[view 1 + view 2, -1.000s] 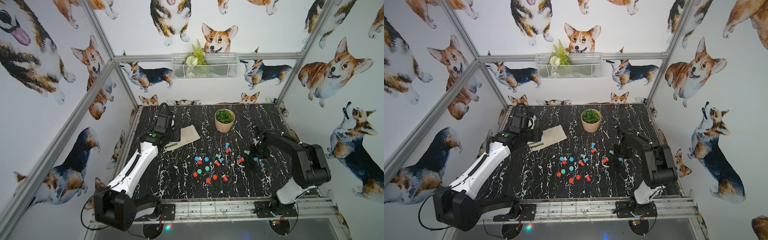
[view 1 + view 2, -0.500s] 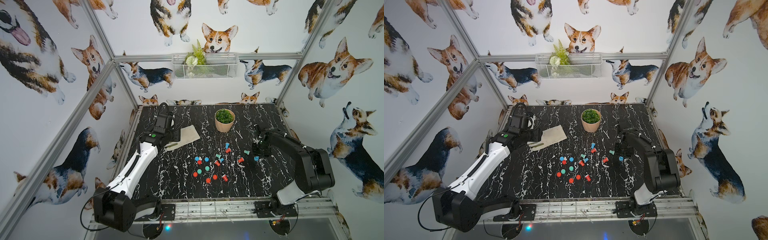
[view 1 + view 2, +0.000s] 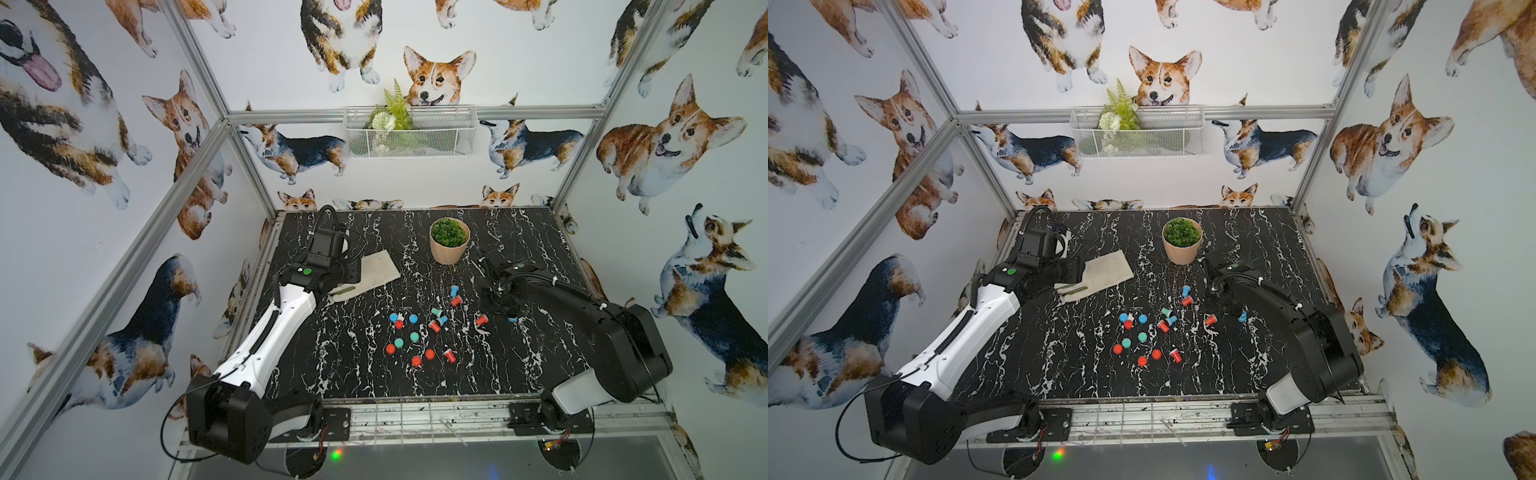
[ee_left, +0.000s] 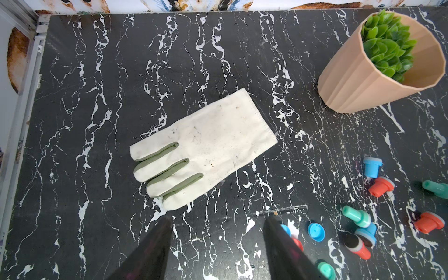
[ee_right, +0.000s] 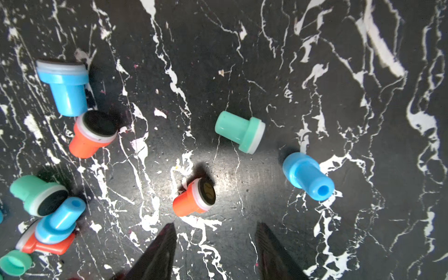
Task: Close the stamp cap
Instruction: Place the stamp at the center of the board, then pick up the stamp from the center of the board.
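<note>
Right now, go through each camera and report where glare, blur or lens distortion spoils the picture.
Right wrist view: glare washes the table around the red stamp; right pincer tips look soft. Left wrist view: glove sharp, wide-angle bend tilts the plant pot, left pincer blurred. Both top views: evenly lit, frame posts splaying.
</note>
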Robot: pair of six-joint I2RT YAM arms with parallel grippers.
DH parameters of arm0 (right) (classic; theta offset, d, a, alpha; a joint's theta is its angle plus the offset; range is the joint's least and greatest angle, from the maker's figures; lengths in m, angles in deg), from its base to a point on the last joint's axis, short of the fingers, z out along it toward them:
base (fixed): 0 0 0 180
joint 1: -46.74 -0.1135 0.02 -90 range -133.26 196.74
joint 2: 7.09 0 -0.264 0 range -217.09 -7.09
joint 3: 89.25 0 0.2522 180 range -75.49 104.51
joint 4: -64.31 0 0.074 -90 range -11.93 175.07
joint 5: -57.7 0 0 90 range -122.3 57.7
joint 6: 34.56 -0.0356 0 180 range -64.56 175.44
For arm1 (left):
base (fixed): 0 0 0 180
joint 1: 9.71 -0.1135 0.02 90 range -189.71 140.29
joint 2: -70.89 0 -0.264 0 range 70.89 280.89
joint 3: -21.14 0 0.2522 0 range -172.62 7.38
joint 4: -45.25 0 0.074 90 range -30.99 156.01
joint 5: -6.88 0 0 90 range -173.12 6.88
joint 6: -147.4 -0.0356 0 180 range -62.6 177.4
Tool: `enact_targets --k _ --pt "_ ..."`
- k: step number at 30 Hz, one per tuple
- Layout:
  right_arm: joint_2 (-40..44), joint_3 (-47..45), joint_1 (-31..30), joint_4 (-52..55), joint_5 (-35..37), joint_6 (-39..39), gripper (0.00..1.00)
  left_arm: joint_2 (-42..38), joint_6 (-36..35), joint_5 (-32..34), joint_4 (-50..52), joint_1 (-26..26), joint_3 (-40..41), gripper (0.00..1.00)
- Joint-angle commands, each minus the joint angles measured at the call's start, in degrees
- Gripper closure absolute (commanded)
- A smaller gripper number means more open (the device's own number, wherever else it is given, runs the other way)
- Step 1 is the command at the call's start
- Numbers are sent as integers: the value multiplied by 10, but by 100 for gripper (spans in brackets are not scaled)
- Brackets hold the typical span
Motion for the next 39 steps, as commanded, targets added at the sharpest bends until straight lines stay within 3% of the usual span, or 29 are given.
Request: enact_targets --k 1,18,39 --pt "-7 -14 -6 -32 24 -68 38 -2 -4 -2 -3 -1 -2 36" --pt "-80 -14 -36 -42 45 -70 38 -4 -4 -2 -4 -1 -1 36" --pt "-68 -58 -41 -69 24 -65 66 2 -3 -4 -5 -1 -2 36"
